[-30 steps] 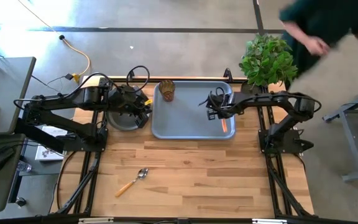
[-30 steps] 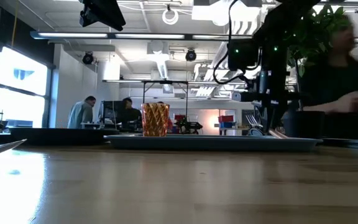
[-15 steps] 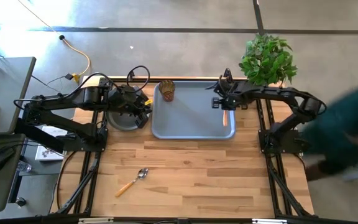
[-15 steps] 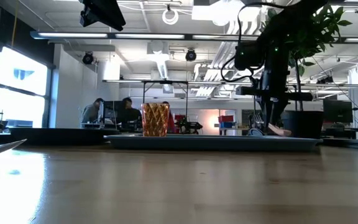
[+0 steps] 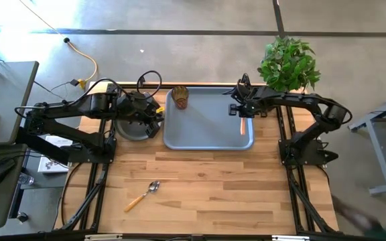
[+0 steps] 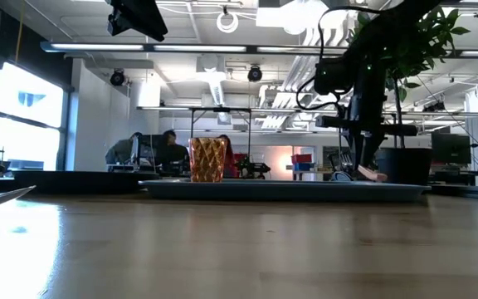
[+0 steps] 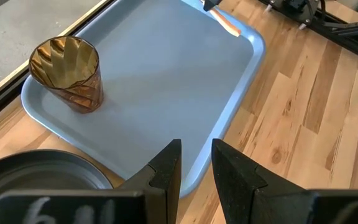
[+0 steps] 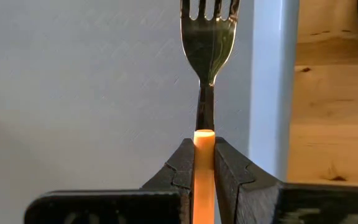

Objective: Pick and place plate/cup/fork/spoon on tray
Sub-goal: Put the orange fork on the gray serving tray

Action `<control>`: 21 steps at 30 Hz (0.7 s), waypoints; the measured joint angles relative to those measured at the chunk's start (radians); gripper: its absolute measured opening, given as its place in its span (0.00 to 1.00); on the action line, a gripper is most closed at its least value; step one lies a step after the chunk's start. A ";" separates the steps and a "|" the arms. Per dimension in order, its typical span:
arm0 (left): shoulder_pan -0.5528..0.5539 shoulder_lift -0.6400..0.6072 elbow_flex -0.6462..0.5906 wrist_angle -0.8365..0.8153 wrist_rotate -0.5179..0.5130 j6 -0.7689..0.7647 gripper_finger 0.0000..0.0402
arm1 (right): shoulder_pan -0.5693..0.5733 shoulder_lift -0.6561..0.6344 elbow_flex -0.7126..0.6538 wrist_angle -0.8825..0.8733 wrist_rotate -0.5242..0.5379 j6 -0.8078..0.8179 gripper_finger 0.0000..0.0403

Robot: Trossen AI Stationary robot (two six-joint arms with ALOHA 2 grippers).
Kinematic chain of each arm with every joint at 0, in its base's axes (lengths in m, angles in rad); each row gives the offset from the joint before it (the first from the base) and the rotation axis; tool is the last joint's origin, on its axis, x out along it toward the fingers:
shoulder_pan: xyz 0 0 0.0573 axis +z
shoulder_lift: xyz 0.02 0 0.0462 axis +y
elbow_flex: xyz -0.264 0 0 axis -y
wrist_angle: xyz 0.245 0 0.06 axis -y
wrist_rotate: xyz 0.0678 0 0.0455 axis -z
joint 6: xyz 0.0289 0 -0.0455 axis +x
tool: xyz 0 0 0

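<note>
While the right arm works at the tray's right rim, findings are as follows.

Landmark: large rectangular blue-grey plastic tray (image 5: 206,124) with raised rim, at the far middle of the bench.
Right end effector (image 5: 240,112): over the tray's right side, fingers clamped on the handle of the silver fork with the light orange-tan handle (image 8: 206,37); prongs point away from the wrist, beside the tray's rim. Whether the fork touches the tray floor cannot be told.
Left end effector (image 7: 195,168): just left of the tray, above the plate; fingers stand slightly apart, holding nothing.
Cup: small amber-brown patterned glass cup (image 5: 180,98) upright inside the tray's far-left corner. Placed.
Plate: round dark grey-black plate (image 5: 133,128) on the bench, touching or just beside the tray's left edge. Not yet placed.
Spoon: silver spoon with orange-tan handle (image 5: 143,195) on the bench, well apart from the tray on its near side. Untouched.
Progress, as judged: one item done, fork near release, two left.
Surface: light wooden plank bench (image 5: 213,187).
Room: green potted plant (image 5: 287,63) beyond the tray's far-right corner; open workshop with seated people far behind the tray.
</note>
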 joint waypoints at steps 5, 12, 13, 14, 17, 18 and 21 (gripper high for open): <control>0.000 0.000 0.000 0.000 0.000 0.000 0.20 | 0.005 0.000 -0.066 0.026 -0.043 0.026 0.03; 0.000 0.000 0.000 0.000 -0.013 0.001 0.20 | 0.022 0.000 -0.090 0.075 -0.027 0.026 0.03; 0.000 0.000 0.000 0.000 -0.018 0.001 0.20 | 0.023 0.000 -0.090 0.082 -0.023 0.025 0.03; 0.000 0.000 0.000 0.000 -0.022 0.001 0.20 | 0.022 0.000 -0.090 0.086 -0.021 0.024 0.03; 0.000 0.000 0.000 0.000 -0.023 0.001 0.20 | 0.022 0.000 -0.090 0.084 -0.015 -0.001 0.03; 0.000 0.000 0.000 0.000 -0.023 0.001 0.20 | 0.022 0.000 -0.090 0.082 -0.014 -0.010 0.03; 0.000 0.000 0.000 0.000 -0.023 0.001 0.20 | 0.026 0.000 -0.090 0.083 -0.013 -0.027 0.03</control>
